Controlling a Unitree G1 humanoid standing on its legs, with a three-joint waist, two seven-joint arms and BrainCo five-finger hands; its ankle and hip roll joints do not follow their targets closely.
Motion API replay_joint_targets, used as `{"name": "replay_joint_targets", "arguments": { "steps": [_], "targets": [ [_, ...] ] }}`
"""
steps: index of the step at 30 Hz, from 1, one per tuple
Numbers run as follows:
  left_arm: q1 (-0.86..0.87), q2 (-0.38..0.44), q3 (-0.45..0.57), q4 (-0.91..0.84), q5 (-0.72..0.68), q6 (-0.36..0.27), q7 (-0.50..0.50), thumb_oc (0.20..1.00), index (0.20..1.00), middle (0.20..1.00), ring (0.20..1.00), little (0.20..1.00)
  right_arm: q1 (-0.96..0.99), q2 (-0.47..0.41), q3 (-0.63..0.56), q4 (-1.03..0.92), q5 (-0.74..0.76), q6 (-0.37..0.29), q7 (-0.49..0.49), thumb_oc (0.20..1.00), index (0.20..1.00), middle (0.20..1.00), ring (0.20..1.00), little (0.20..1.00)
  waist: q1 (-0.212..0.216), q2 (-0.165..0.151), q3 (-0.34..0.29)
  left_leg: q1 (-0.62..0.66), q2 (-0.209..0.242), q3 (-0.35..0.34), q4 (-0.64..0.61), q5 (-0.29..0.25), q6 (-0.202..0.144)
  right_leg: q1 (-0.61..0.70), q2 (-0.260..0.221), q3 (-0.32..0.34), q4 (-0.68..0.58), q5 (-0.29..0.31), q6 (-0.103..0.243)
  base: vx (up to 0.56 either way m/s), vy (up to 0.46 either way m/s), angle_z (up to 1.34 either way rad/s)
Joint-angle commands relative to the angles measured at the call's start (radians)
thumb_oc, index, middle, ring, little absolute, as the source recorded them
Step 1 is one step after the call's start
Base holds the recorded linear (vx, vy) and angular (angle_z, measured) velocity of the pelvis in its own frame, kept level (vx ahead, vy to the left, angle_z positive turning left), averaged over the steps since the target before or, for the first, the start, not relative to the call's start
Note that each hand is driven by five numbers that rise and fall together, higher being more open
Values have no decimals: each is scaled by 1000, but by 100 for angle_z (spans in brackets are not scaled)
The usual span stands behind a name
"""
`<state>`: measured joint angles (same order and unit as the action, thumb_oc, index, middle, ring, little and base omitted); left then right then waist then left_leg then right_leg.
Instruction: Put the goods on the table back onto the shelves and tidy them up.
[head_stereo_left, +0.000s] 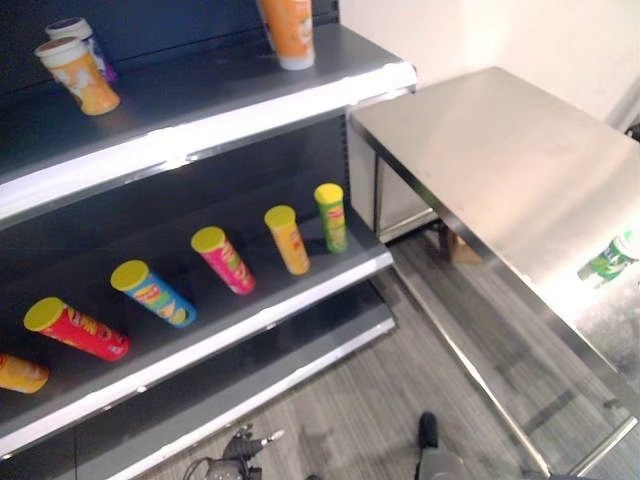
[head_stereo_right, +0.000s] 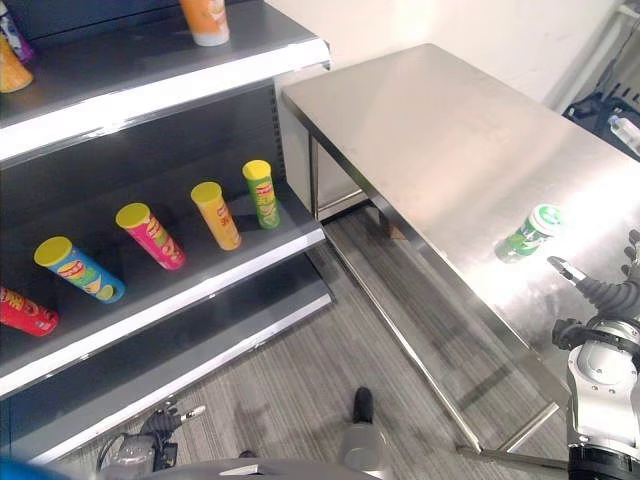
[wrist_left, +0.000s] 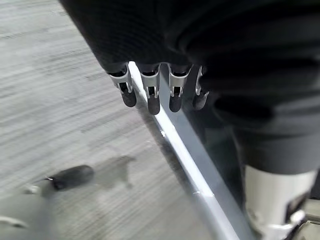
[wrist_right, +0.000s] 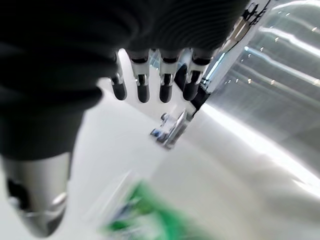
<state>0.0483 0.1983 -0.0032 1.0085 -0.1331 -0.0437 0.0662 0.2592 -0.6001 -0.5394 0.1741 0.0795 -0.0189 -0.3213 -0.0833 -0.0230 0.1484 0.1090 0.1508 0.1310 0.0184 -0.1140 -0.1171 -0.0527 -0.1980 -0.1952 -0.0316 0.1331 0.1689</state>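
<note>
One green can (head_stereo_left: 606, 259) was seen in the left eye view, standing upright on the steel table (head_stereo_left: 500, 150), well apart from the cans on the shelves (head_stereo_left: 200, 320). In the right eye view the right hand (head_stereo_right: 600, 292) was held near it. In both wrist views, relaxed, empty fingers were shown on the left hand (wrist_left: 150, 92) and the right. The can was judged light, stiff and apt to slide on slick steel; its mid-body should be gripped. Grey flooring lay below.

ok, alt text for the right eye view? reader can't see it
A green can stands upright on a steel table, with the robot's open right hand just short of it. To the left, dark shelves hold a row of yellow-lidded snack tubes standing upright.
</note>
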Motion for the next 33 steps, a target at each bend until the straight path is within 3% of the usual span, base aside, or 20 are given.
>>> {"name": "replay_joint_targets", "arguments": {
  "steps": [1,9,21,33],
  "targets": [
    [26,97,4,48,15,5,-6,1000,1000,1000,1000,1000,-72,-54,-83,-63,2,-38,-8,1000,1000,1000,1000,1000,-15,-73,-18,-30,-25,8,-63,62,9,42,-14,64,-22,-64,47,59,-149,19],
    [54,92,-11,48,23,8,-25,1000,1000,1000,1000,1000,-82,-101,-54,-17,28,-43,36,1000,1000,1000,1000,1000,-10,-38,-24,-22,18,15,-82,91,-21,81,24,27,-26,-111,15,37,-78,4],
    [73,108,-30,36,6,5,-47,1000,1000,1000,1000,1000,-184,-265,77,182,49,-37,114,1000,1000,1000,1000,1000,31,-26,-17,-15,42,3,-94,121,-49,124,42,-24,-21,-146,-10,12,-40,11],
    [79,111,-43,38,-12,5,-54,1000,1000,1000,1000,1000,-247,-314,175,325,79,-29,157,1000,1000,1000,1000,1000,55,-19,-4,-26,63,-21,-97,149,-70,140,62,-65,-19,-169,-27,9,-43,10]
  ]
}}
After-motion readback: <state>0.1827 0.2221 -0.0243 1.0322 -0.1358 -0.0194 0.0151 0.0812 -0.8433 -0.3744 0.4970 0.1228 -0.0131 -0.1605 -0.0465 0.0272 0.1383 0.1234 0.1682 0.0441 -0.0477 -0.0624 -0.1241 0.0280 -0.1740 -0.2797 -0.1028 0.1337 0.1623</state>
